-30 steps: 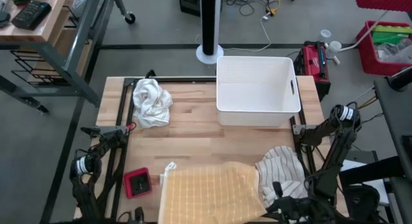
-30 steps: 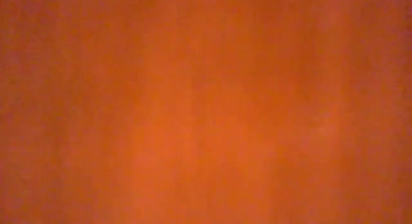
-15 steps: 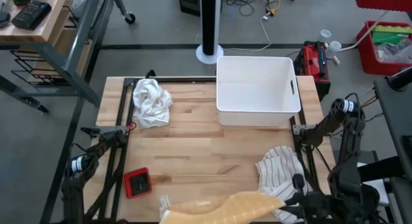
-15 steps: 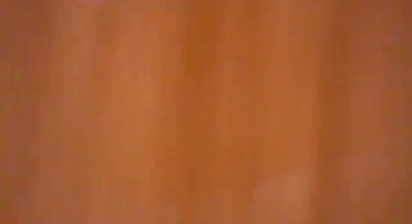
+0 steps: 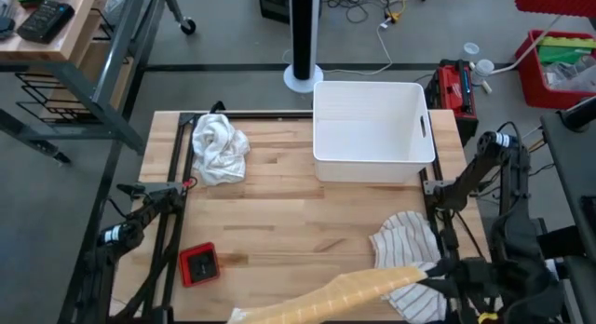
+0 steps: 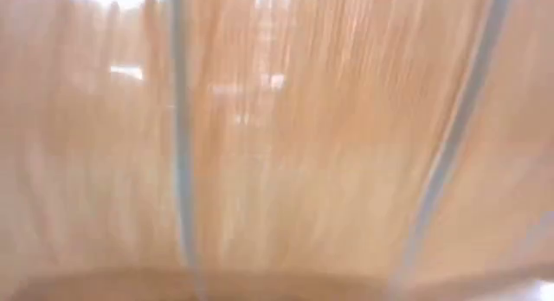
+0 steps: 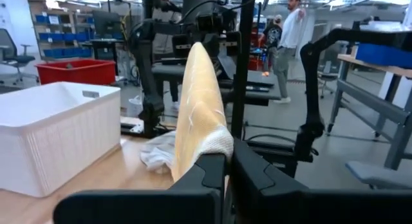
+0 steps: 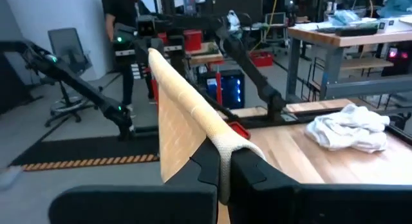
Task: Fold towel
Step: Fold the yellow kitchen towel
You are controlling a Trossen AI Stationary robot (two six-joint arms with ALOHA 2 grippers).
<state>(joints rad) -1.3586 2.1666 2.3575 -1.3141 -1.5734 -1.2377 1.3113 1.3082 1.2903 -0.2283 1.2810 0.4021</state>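
Right now both arms are holding a yellow towel (image 5: 358,289) stretched in the air along the bottom edge of the high frame, high over the near side of the wooden desk (image 5: 289,212). Toward the lower right of that frame the right gripper (image 8: 225,166) is pinching one end, its dark fingers (image 8: 248,169) closed tight on the cloth, and the towel is draping over them. At the other end the left gripper (image 7: 226,169) is doing the same, fingers (image 7: 209,172) clamped on a bunched corner, though in the high frame this gripper is sitting below the bottom edge. Hanging between them, the fabric is filling the whole low view with pale orange weave. Just beside the towel's right end a striped cloth (image 5: 405,238) is lying crumpled on the desk. A white bin (image 5: 372,128) is standing at the upper centre of the frame, a crumpled white cloth (image 5: 219,147) is resting at the upper left of the desk, and a small red object (image 5: 199,263) is sitting at the lower left.
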